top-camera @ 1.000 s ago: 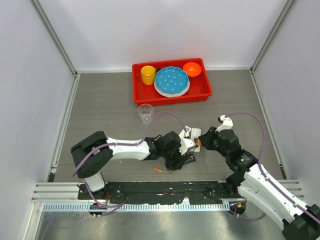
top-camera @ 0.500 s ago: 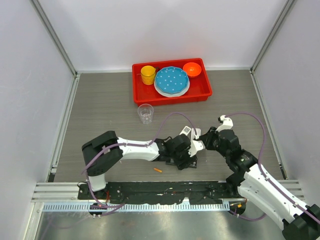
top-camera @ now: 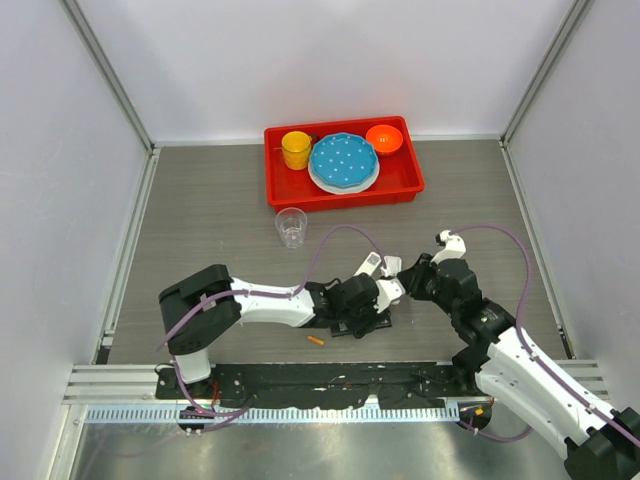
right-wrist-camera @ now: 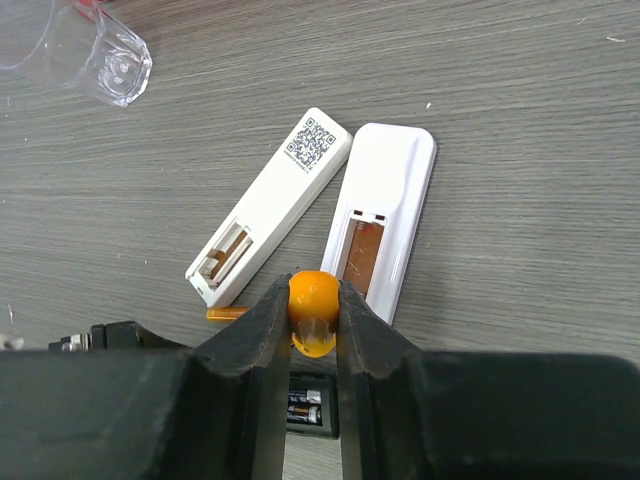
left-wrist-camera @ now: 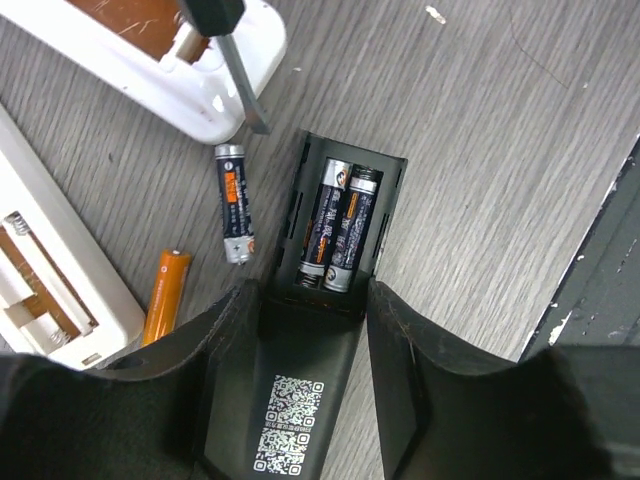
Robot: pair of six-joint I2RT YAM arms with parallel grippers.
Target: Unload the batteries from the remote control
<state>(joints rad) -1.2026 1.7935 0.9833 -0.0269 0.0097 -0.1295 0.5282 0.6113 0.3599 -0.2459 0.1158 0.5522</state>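
In the left wrist view a black remote control (left-wrist-camera: 300, 400) lies back-up between the fingers of my left gripper (left-wrist-camera: 308, 295), which press on both its sides. Its open bay holds two dark batteries (left-wrist-camera: 338, 225). A loose dark battery (left-wrist-camera: 232, 203) and an orange battery (left-wrist-camera: 165, 297) lie on the table to its left. My right gripper (right-wrist-camera: 313, 292) is shut on the orange handle of a screwdriver (right-wrist-camera: 313, 305). The screwdriver tip (left-wrist-camera: 245, 95) points down just beyond the black remote. From above, another orange battery (top-camera: 316, 341) lies near the front edge.
Two white remotes (right-wrist-camera: 270, 205) (right-wrist-camera: 385, 220) lie back-up with open, empty bays just beyond the grippers. A clear plastic cup (top-camera: 291, 226) stands farther back. A red tray (top-camera: 410, 182) with a yellow cup, a blue plate and an orange bowl sits at the rear.
My left gripper has slid right over the black remote and its jaws have narrowed onto it. The right gripper with the screwdriver has barely moved.
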